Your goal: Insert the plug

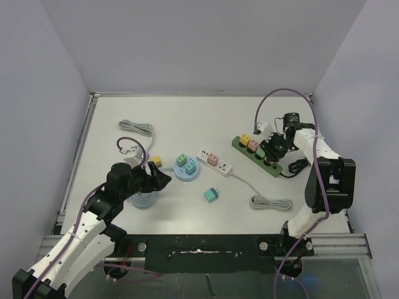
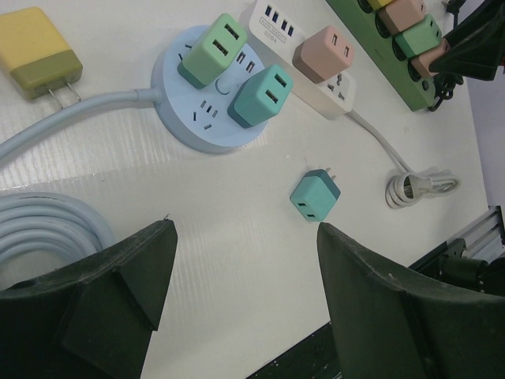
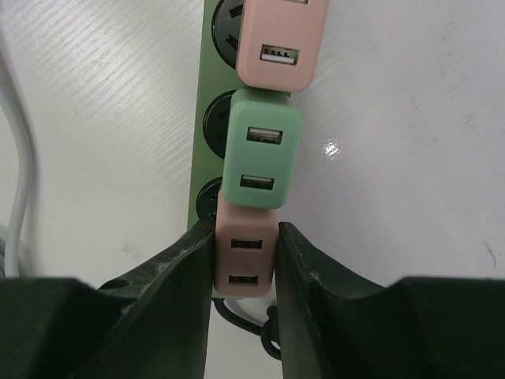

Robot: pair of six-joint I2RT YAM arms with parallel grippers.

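My right gripper (image 3: 245, 237) is shut on a pink plug (image 3: 245, 270), with a finger on each side. The plug stands at the near end socket of the green power strip (image 3: 207, 87); I cannot tell how deep it sits. A green plug (image 3: 260, 158) and another pink plug (image 3: 280, 39) sit in the sockets beyond it. From above, the right gripper (image 1: 272, 151) is over the strip (image 1: 240, 144) at the right. My left gripper (image 2: 246, 229) is open and empty above the bare table. A loose teal plug (image 2: 314, 197) lies just beyond it.
A round blue power strip (image 1: 186, 168) holds two green plugs. A white strip (image 1: 215, 161) holds a pink one. A yellow plug (image 1: 154, 161) lies left of them. A blue cable coil (image 1: 143, 199) lies under the left arm and a grey coil (image 1: 271, 203) at the front right.
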